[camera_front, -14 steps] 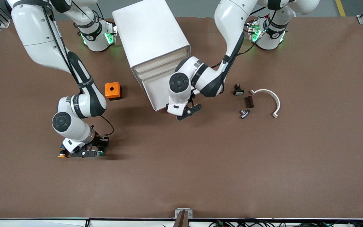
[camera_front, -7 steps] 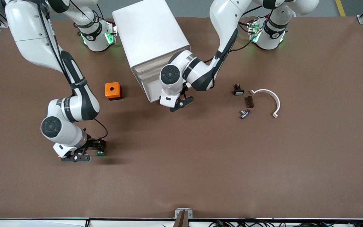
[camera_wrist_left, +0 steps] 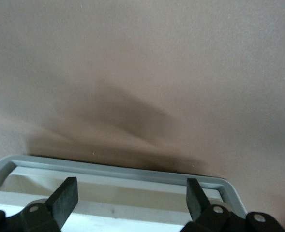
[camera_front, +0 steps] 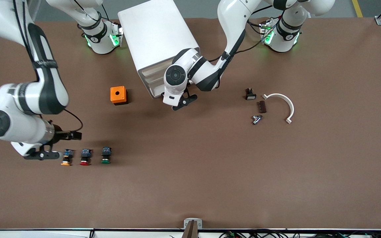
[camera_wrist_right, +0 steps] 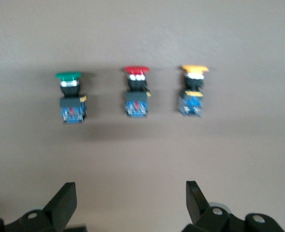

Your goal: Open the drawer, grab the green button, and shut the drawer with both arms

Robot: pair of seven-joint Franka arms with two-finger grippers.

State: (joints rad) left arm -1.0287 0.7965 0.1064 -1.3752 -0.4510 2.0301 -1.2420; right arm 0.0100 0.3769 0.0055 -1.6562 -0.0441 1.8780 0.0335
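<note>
The green-capped button [camera_front: 105,155] lies on the table beside a red-capped one [camera_front: 85,157] and a yellow-capped one [camera_front: 66,157]. It also shows in the right wrist view [camera_wrist_right: 70,96]. My right gripper [camera_front: 61,145] is open and empty, up over the table beside the yellow-capped button; in its wrist view [camera_wrist_right: 130,198] nothing is between the jaws. My left gripper [camera_front: 185,102] is open at the front of the cabinet's lowest drawer [camera_front: 154,90], which sits nearly flush. The left wrist view shows the drawer's grey rim [camera_wrist_left: 118,169] right by the gripper [camera_wrist_left: 131,195].
The big white cabinet [camera_front: 157,36] stands near the arms' bases. A small orange box [camera_front: 118,95] sits beside it toward the right arm's end. Toward the left arm's end lie a small black part [camera_front: 250,94], a brown piece [camera_front: 261,106], a metal piece [camera_front: 256,119] and a white curved piece [camera_front: 284,104].
The right gripper let go of the green button, rose and moved toward the right arm's end, uncovering all three buttons. The left gripper pushed the drawer into the cabinet.
</note>
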